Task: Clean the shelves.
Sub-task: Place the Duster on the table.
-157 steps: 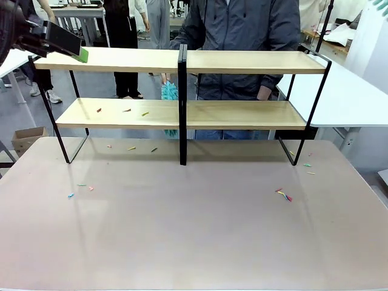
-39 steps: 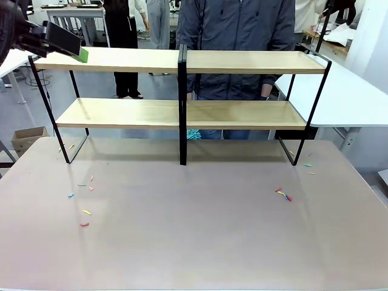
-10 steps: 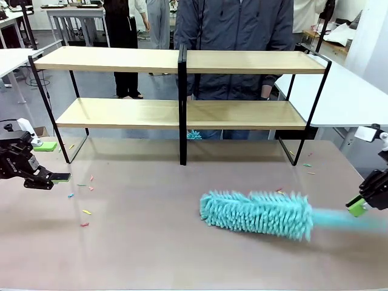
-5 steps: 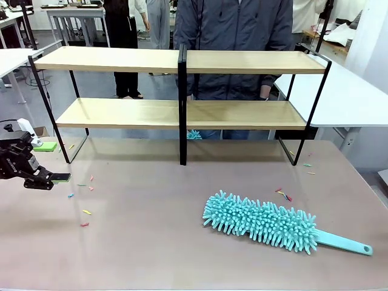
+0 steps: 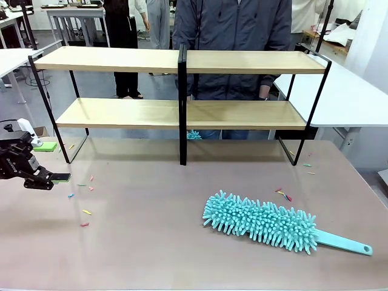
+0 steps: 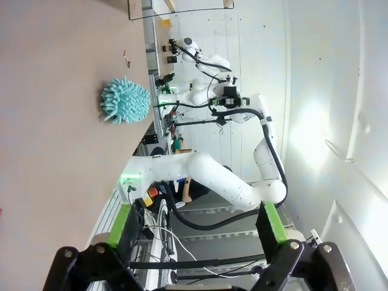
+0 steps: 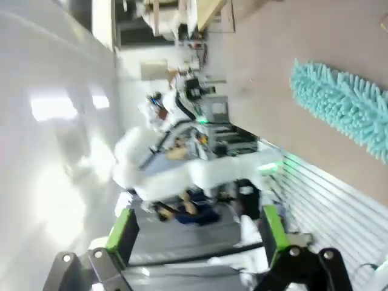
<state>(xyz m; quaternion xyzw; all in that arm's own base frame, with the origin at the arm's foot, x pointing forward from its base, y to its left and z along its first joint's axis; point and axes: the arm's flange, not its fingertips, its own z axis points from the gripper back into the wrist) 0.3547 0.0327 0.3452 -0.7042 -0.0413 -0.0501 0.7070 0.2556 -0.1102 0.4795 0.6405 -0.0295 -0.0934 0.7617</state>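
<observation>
The shelves (image 5: pixel 242 62) stand at the table's far side, two light wooden boards on a black frame, both boards bare. A teal fluffy duster (image 5: pixel 260 222) lies flat on the table right of centre, its handle pointing right; it also appears as the duster (image 6: pixel 125 101) and the duster (image 7: pixel 342 103) in the wrist views. My left gripper (image 5: pixel 53 162) hovers open at the table's left edge, with nothing between its fingers (image 6: pixel 124 224). My right gripper (image 7: pixel 197 233) is open and empty, away from the duster.
A person in a dark jacket (image 5: pixel 236 30) stands behind the shelves. Small coloured scraps (image 5: pixel 85 212) lie on the table at the left, and more scraps (image 5: pixel 282 194) at the right. A white table (image 5: pixel 345 97) adjoins on the right.
My right gripper has let go of the duster's handle and moved out of the front view to the right. The duster now rests on the table. The left arm has moved down.
</observation>
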